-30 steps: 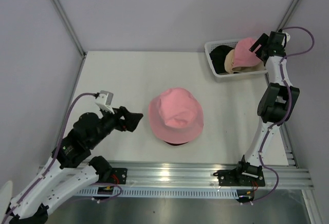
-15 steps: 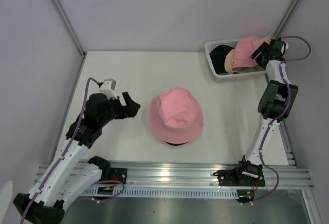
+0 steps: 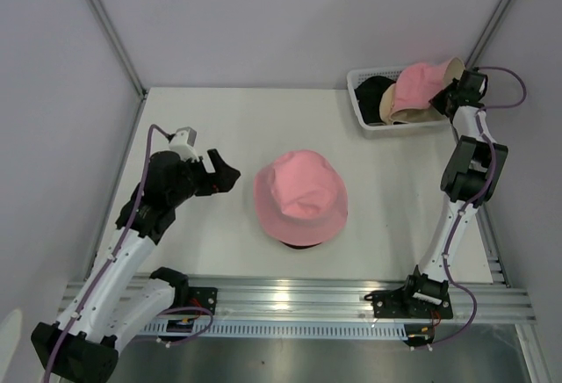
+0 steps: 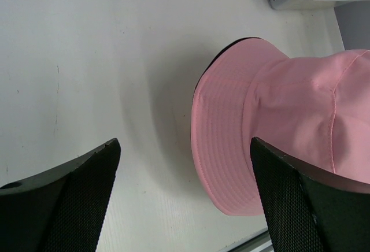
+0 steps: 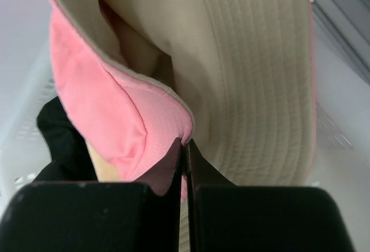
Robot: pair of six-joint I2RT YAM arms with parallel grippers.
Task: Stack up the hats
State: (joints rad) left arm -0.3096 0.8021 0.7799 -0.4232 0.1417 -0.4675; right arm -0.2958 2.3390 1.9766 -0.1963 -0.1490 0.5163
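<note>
Left gripper (image 3: 224,178): jaws wide apart, nothing held, just beside pink hat (image 3: 301,195) at table centre. Pink hat sits crown up, brim flat, roundish, no clear long axis. Stacked black hat (image 3: 299,244) peeks out under it. Loose black hat (image 3: 376,93) lies in white basket (image 3: 373,128), far right. Right gripper (image 5: 185,148): fingers together, pinching the brim edge of beige-and-pink hat (image 3: 421,89) over the basket. That hat is tipped sideways, crown pointing left, beige hollow toward the gripper. Likely light, soft and floppy; brim pinch suits, expect sag.
</note>
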